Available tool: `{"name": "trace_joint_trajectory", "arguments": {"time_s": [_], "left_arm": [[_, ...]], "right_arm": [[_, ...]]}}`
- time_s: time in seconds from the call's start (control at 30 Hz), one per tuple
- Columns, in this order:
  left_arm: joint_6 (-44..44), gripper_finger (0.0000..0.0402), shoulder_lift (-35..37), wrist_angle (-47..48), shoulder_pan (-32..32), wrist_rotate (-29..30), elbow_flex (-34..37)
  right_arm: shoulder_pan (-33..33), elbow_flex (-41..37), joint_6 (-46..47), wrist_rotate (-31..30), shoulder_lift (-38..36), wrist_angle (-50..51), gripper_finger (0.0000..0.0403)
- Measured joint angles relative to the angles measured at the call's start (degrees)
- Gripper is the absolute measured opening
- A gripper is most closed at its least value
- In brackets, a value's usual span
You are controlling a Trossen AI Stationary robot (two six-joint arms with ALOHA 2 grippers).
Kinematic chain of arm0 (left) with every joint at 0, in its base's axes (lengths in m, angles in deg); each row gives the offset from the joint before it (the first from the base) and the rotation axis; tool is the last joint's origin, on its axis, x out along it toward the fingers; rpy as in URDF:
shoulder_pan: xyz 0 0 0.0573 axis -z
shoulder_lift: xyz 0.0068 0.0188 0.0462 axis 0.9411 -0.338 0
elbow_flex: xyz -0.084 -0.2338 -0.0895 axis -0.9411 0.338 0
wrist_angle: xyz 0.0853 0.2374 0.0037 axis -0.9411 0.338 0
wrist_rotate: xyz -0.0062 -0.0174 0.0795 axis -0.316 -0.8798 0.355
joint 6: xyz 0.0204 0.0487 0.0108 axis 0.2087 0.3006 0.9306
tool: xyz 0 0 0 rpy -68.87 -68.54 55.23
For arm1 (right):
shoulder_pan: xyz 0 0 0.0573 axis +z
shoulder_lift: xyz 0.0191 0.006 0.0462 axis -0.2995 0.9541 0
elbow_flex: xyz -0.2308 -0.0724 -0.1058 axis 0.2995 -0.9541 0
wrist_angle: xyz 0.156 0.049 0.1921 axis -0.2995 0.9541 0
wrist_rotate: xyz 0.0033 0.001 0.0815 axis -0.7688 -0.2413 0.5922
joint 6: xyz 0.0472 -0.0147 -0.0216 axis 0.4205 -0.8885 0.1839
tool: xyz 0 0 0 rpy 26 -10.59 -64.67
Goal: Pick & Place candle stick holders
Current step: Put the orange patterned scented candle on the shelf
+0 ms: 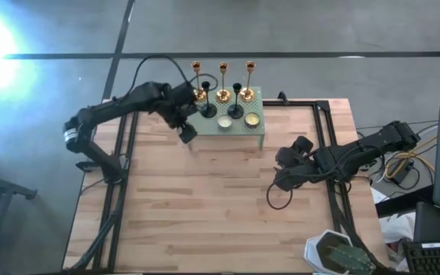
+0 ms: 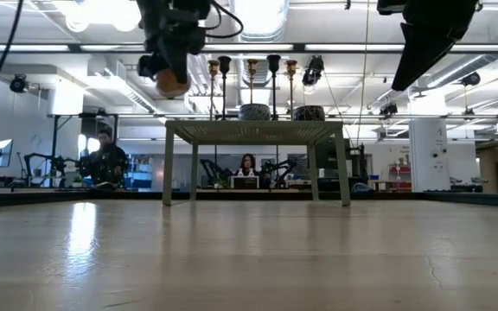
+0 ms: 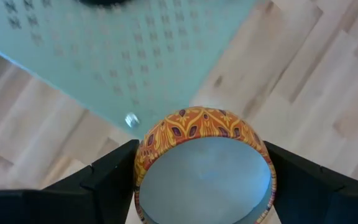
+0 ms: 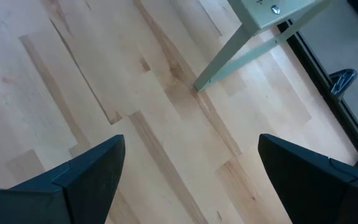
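- Counter (image 1: pixel 220 206): pale wood planks with a dark frame along its sides; my two arms reach in from its left and right edges.
- Green perforated stand (image 1: pixel 235 131): sits at the far middle of the counter on four slim legs; in the low view its top (image 2: pixel 253 130) stands raised well above the wood.
- Gold candle stick holders, three: upright in a row along the far edge of the stand top, left (image 1: pixel 197 82), middle (image 1: pixel 223 82) and right (image 1: pixel 249 82).
- Black candle stick holders, two: shorter, upright between and just in front of the gold ones, left (image 1: pixel 207 98) and right (image 1: pixel 236 99).
- Two small round cups on the stand top, nearer the front edge: one (image 1: pixel 224 121) beside the other (image 1: pixel 252 119); in the low view they show as dark bowls (image 2: pixel 254 111).
- Left pincer (image 1: pixel 187 131): raised over the stand's left front corner, closed around a round holder with an orange patterned wall (image 3: pixel 204 163); one finger (image 3: pixel 110 171) presses each side of it. In the low view it hangs above the stand's left end (image 2: pixel 173 79), clear of the top.
- Right pincer (image 1: pixel 279 182): over bare wood, right of the counter's middle and well apart from the stand, jaws spread wide with nothing between them; its fingers (image 4: pixel 92 171) frame only planks and one stand leg (image 4: pixel 229 59).
- Potted cactus (image 1: pixel 341 256): at the counter's near right corner.
- Room beyond: two people seated at desks far behind the stand.
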Motion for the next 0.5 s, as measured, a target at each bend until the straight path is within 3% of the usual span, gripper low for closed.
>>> {"name": "trace_joint_trajectory", "arguments": {"time_s": [0.23, 0.5], "left_arm": [[4.46, 0.0300, -7.65, 0.87, -1.74, 0.34, -6.54], [8.76, 0.0300, -11.81, 1.35, -1.74, 6.21, -8.92]], "right_arm": [[0.00, 0.00, -1.66, 0.01, 0.00, 0.02, 0.0364], [0.00, 0.00, -1.96, 0.04, 0.00, 0.17, 0.0364]]}}
